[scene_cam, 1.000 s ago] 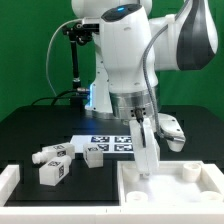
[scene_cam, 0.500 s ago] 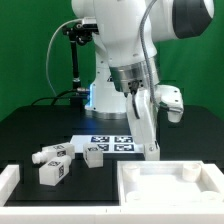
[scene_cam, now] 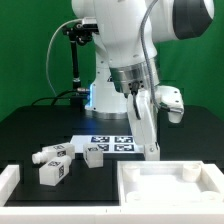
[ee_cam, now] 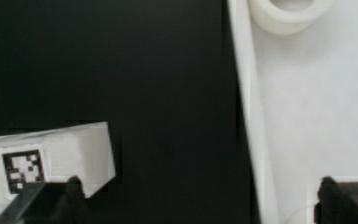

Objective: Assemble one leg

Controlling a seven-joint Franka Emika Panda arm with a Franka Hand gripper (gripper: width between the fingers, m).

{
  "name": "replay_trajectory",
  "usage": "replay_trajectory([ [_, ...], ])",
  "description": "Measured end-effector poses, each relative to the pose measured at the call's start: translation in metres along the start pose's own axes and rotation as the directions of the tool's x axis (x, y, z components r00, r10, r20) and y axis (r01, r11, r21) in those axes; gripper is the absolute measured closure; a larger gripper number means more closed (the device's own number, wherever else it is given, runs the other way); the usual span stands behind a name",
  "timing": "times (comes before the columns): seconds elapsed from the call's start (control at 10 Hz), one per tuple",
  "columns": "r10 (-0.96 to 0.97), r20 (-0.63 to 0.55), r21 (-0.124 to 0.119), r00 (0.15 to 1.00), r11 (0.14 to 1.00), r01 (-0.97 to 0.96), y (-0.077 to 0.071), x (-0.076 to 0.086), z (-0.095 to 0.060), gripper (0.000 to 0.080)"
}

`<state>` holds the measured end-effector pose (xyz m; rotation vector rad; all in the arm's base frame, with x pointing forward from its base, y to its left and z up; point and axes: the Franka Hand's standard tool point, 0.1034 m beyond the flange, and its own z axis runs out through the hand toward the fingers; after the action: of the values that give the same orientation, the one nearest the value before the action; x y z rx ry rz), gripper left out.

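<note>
Leg, a small white blocky tagged peg, lies unpicked mid-tabletop near the large white raised-edge tray, while my gripper hangs spread and empty, so I judge the next move is centring over it.

Rises as a thick white arm, bends forward and ends in a broad rounded wrist just above the tool. Points the gripper downward with a slight tilt, long and narrow below the wrist. Carries a grey-white block on one side of the wrist. Holds the dark fingertips spread wide, one on each side of the tool's centre line, jaws parted with only open space between.
</note>
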<state>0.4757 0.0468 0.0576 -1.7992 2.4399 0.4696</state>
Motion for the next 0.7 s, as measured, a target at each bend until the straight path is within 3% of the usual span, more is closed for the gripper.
replay_trajectory([
  [0.2, 0.219, 0.016, -0.082, 0.976, 0.973, -0.217, 0.0082, 0.0057, -0.0046, 0.0150],
  [0.3, 0.284, 0.014, -0.096, 0.959, 0.955, -0.281, 0.0096, 0.0044, -0.0051, 0.0150],
  [0.4, 0.329, 0.005, -0.094, 0.944, 0.940, -0.327, 0.0112, 0.0026, -0.0031, 0.0150],
  [0.7, 0.223, 0.008, -0.099, 0.975, 0.970, -0.221, 0.0121, 0.0036, -0.0030, 0.0150],
])
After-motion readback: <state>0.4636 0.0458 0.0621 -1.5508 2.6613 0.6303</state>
